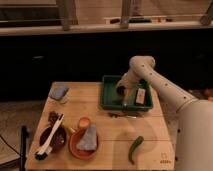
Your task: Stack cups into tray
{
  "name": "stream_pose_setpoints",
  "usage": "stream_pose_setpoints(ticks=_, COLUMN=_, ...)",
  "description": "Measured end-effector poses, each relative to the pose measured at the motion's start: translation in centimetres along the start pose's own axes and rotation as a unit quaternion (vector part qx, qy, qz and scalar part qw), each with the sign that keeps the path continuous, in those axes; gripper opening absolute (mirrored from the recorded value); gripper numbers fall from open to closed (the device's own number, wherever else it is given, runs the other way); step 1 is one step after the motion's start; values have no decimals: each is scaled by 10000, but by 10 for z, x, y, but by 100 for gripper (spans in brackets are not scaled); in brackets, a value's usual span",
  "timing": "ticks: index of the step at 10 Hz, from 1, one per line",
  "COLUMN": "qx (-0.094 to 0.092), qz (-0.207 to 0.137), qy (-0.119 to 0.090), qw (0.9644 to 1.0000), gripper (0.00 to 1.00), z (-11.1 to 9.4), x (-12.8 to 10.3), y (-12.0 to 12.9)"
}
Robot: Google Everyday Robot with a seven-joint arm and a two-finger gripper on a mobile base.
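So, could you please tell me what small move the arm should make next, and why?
Probably a short lowering straight down: the gripper hangs inside the green tray, beside a pale item lying there. Whether it holds anything is too dark to tell, so I would settle low before any closing.
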Motion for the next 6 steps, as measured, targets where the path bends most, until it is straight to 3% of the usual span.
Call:
stream_pose_setpoints(ticks=2, qx=-4, qz=23, qy=-2, qw=10000, gripper=80, z=2, x=2, y=-3)
stream_pose_setpoints(ticks=6, qx=29, qz=43, qy=-10, qw=10000, gripper=80, z=1, x=3, y=-7)
